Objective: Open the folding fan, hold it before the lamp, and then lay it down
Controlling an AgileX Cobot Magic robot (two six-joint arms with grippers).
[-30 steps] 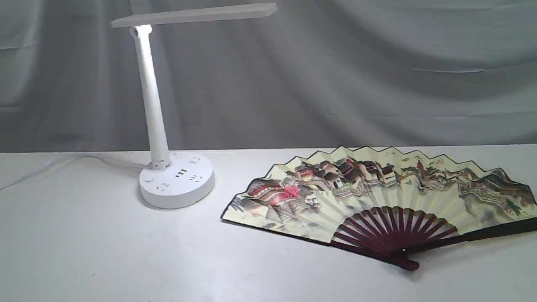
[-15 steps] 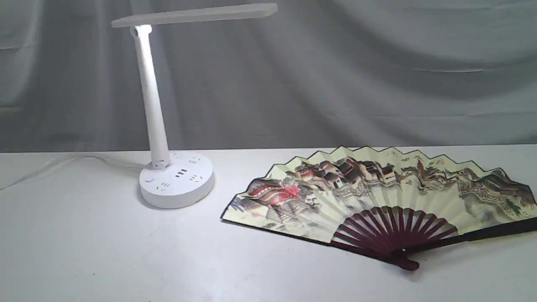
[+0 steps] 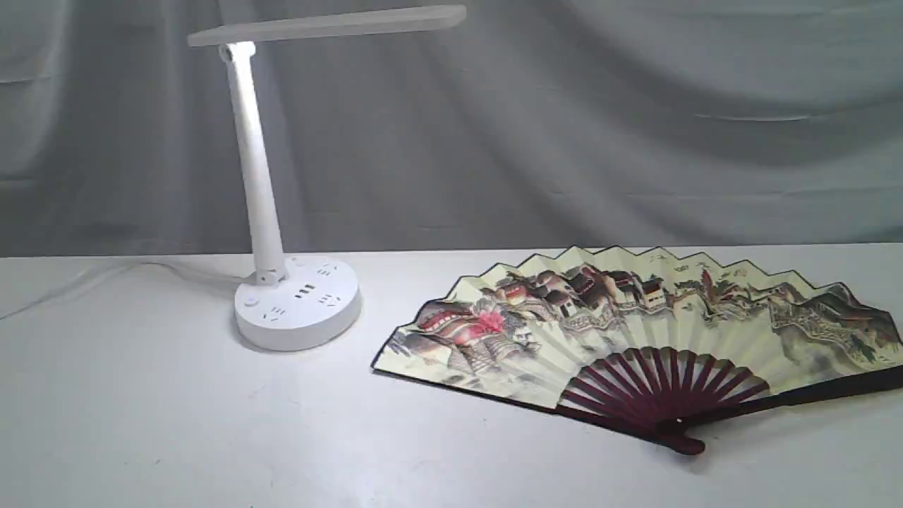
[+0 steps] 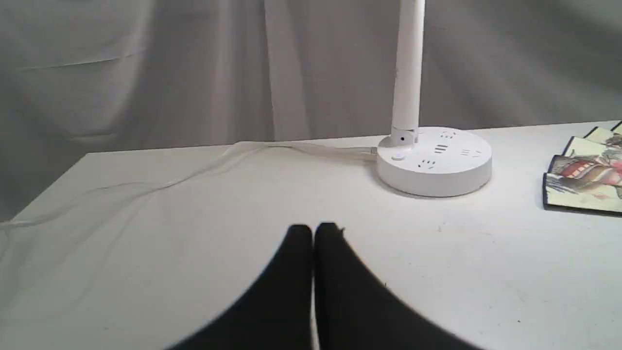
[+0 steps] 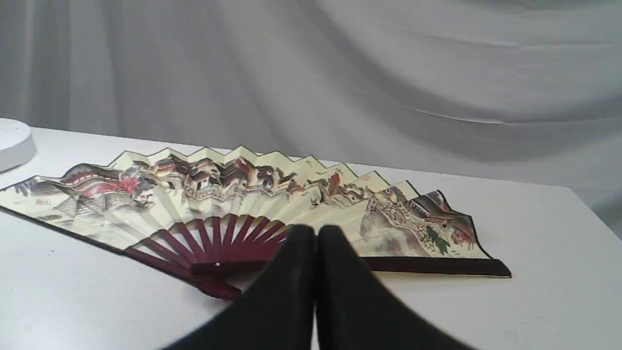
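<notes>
Exterior view: folding fan [image 3: 635,331] is seen fully spread and laid flat on white table [image 3: 141,423], in the right half of scene. Painted side is up, maroon ribs are fanned out from pivot at near edge, and right guard is cut by frame edge. Lamp [image 3: 255,176] is stood upright left of fan, w/ round base near fan's left tip but apart from it. Bar head is extended horiz. to the right, high over the base. Thin cable [image 3: 70,286] is run from base off toward left. Grey cloth backdrop [image 3: 635,106] is hung behind table.

Left wrist view: left gripper [image 4: 314,232] is seen w/ black fingers pressed together, empty, over bare table short of lamp base.

Right wrist view: right gripper [image 5: 317,233] is likewise clamped tight on nothing, tips lined up w/ fan's ribs near pivot. Contact w/ fan isn't made.
</notes>
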